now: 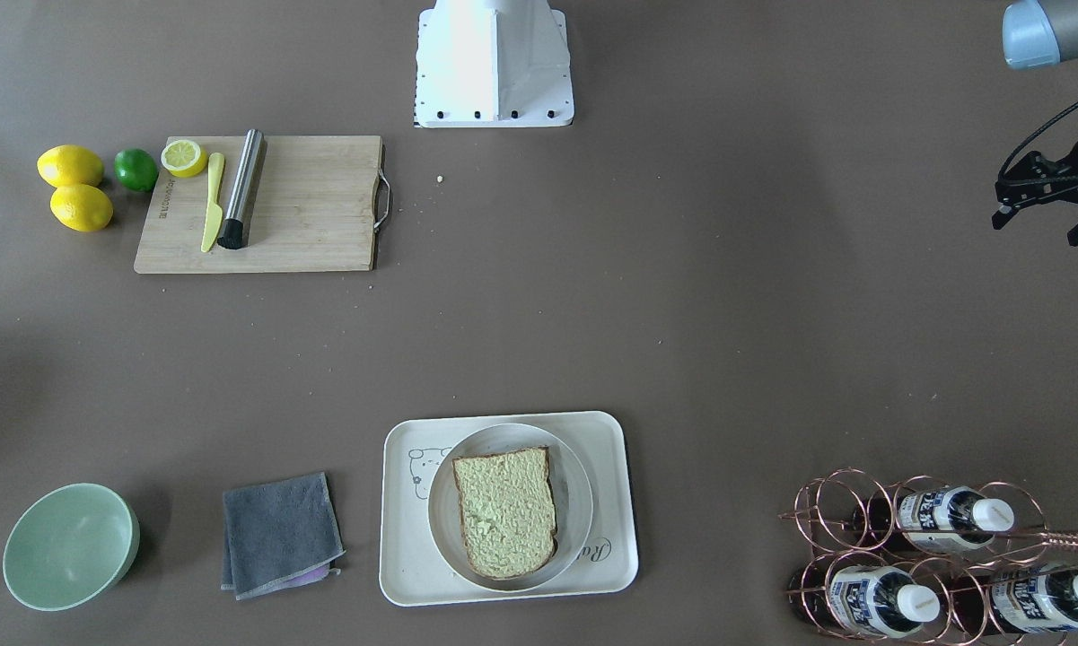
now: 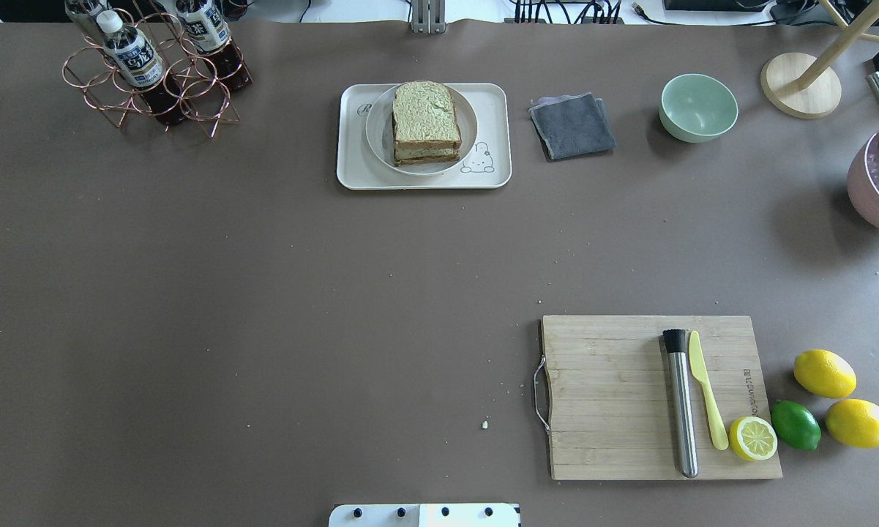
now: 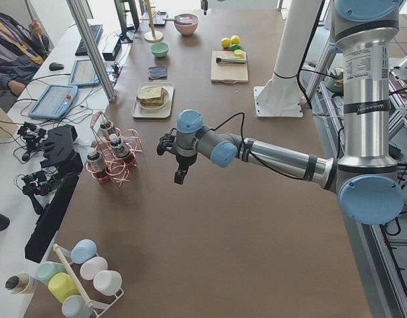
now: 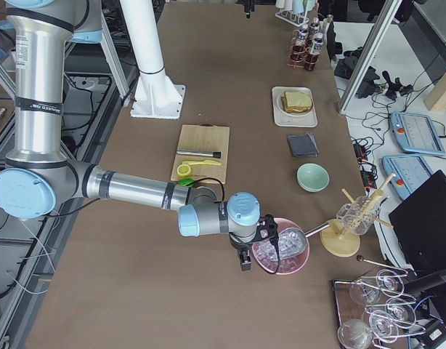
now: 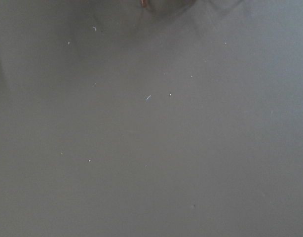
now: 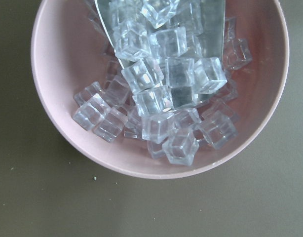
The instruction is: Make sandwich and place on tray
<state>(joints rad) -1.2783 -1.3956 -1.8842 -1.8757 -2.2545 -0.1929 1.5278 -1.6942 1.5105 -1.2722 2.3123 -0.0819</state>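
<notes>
The sandwich (image 2: 426,117) sits stacked on a round plate (image 2: 378,137), inside the tray (image 2: 351,173), on the side of the worktop (image 2: 263,293) away from the robot. A grey cloth (image 2: 572,126) lies just beside the tray. The left tool (image 1: 1038,226) hangs well apart over bare worktop, fingers spread, gripping nothing. The right tool (image 4: 245,256) hovers at a pink bowl (image 4: 290,263) of ice cubes (image 6: 161,89); it is spread.

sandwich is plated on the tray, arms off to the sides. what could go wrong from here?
The right gripper hangs beside the pink ice bowl; a careless move could clip its rim.
The left gripper hangs well away from the bottle rack; only a wide swing could knock it.
The sandwich is a loose stack on a plate inside the tray; a bump may shift it.
</notes>
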